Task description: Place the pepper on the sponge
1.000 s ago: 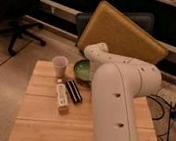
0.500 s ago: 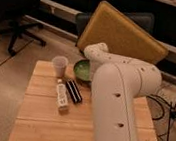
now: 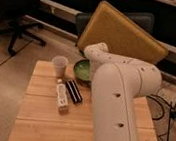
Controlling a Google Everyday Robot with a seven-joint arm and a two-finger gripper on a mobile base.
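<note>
claw hidden behind white arm (image 3: 123,91) near green bowl (image 3: 83,69), grip untellable, pepper hidden too

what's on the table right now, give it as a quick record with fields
table: wooden table
cup: pale cup, upright, back left
bowl: green bowl, right of the cup
middle: black bar and white bottle lying side by side
arm: white robot arm over the table's right side
gripper: not in view
pepper: not visible
sponge: not visible
</note>
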